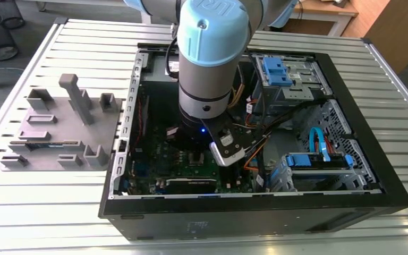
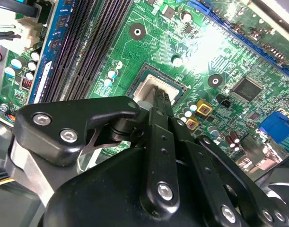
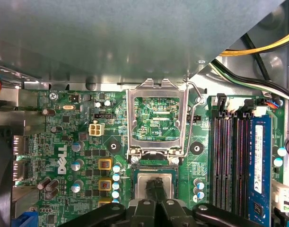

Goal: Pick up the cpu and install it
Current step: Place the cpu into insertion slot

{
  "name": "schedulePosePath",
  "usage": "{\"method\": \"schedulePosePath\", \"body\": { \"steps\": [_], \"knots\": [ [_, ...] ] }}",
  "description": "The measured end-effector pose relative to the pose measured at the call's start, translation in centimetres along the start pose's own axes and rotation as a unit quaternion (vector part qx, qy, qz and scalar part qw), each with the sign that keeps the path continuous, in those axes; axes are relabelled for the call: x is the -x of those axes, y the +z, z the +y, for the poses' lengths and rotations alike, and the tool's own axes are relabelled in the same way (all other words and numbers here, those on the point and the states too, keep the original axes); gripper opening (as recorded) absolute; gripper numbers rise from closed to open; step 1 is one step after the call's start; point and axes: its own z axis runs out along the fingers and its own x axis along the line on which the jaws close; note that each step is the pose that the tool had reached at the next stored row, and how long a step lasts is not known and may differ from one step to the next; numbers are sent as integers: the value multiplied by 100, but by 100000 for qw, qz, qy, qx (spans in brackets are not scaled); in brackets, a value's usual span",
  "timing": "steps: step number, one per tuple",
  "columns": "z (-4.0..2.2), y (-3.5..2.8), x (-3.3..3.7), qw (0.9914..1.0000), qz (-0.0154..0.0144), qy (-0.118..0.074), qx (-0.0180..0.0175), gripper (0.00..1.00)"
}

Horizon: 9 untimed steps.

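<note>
While the gripper (image 3: pixel 156 183) hangs with its two thin fingers pinched together and grasping nothing, its tips sit over the middle of the cpu (image 3: pixel 143 185), which lies in the socket on the motherboard (image 3: pixel 87 142). The second wrist view shows the same gripper (image 2: pixel 162 97) over the silvery top of the cpu (image 2: pixel 145 89). We cannot tell whether the tips press on the chip or hover just above it.

We judge the picking done and the seating in hand. The chip looks down in its place, but the socket frame (image 3: pixel 157 86) stands hinged open just beyond it, so the install is not finished. This step calls for a chip lying flat and square, with no sideways drag from the fingertips.

Close by, capacitors (image 3: pixel 117 177) edge the socket and memory slots (image 3: pixel 229 161) run beside it. Yellow and black cables (image 3: pixel 258 47) hang near the frame.

Farther out, in the exterior view, the arm (image 1: pixel 211 48) reaches into the computer case (image 1: pixel 261 220) at about eight o'clock of its interior, taking twelve as the far wall. Blue drive brackets (image 1: pixel 278 71) sit at one o'clock. A grey fixture tray (image 1: pixel 55 127) lies on the bench (image 1: pixel 48 212) at nine o'clock, on the exterior view's left.
</note>
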Motion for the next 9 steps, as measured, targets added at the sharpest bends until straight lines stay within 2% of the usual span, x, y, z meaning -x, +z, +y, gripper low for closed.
{"method": "schedulePosePath", "body": {
  "steps": [5, 9],
  "knots": [
    [0, 7, 0, 100000, -2, 0, -16, 11],
    [-2, 31, -1, 100000, 20, -3, -220, 11]
  ]
}}
